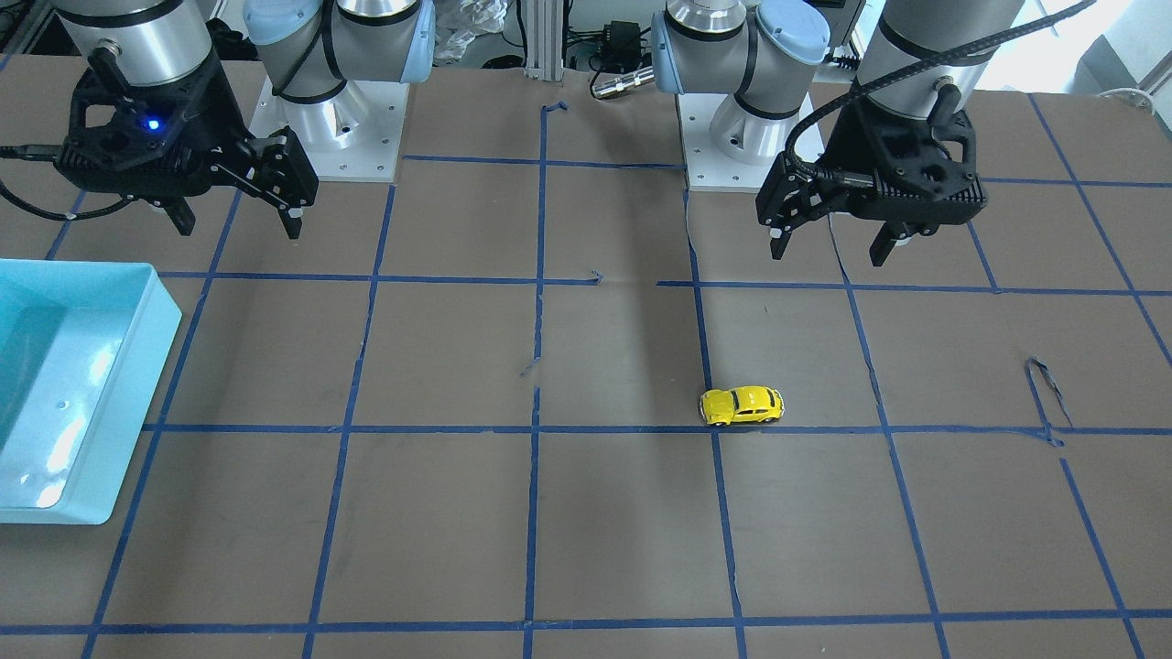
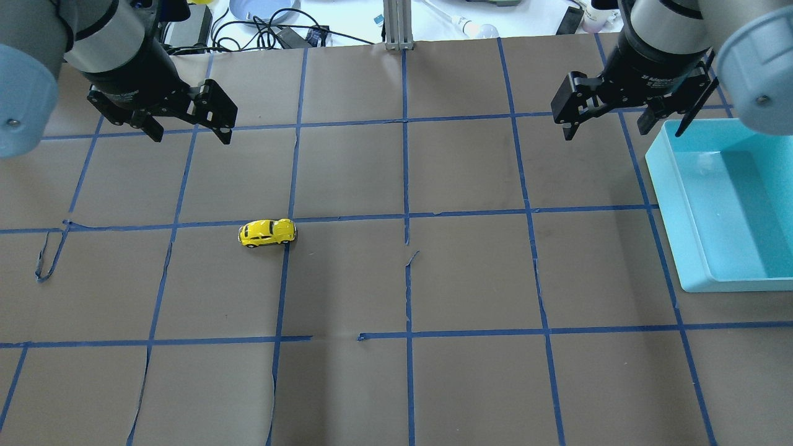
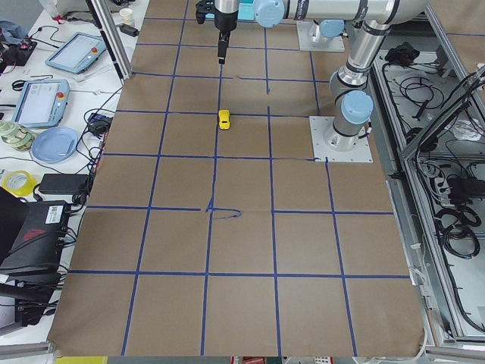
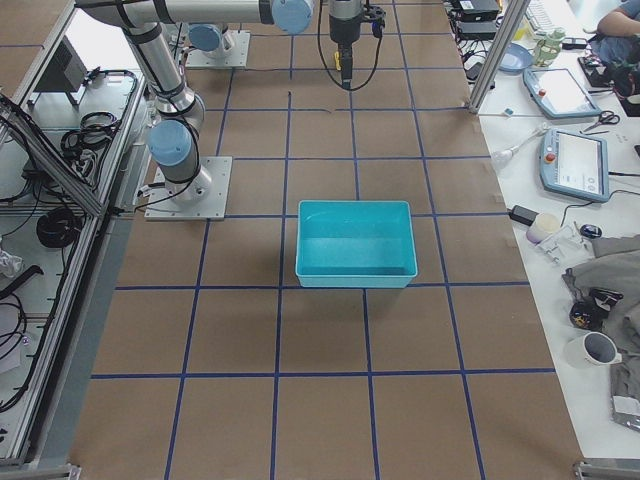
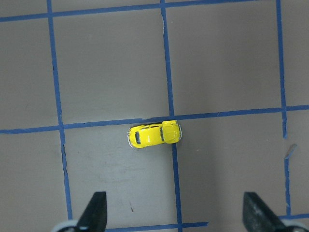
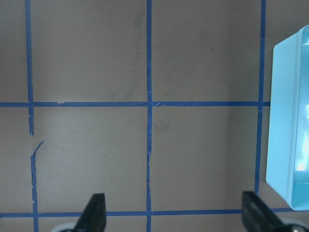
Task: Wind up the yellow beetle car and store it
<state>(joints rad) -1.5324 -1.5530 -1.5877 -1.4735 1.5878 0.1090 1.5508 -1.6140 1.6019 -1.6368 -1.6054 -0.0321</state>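
The yellow beetle car point(image 1: 742, 405) stands on its wheels on the brown table beside a blue tape line, and shows in the overhead view point(image 2: 267, 233) left of centre. In the left wrist view the car point(image 5: 154, 134) lies ahead of the fingers, well apart from them. My left gripper point(image 2: 191, 133) is open and empty, held above the table; it also shows in the front view point(image 1: 831, 249). My right gripper point(image 2: 606, 129) is open and empty, above the table by the teal bin point(image 2: 672, 204).
The teal bin point(image 1: 137, 384) is empty and sits at the table's right end; its rim shows in the right wrist view point(image 6: 285, 121). Blue tape lines grid the brown paper, with some torn, lifted ends point(image 2: 46, 260). The arm bases point(image 1: 330, 137) stand at the robot's edge.
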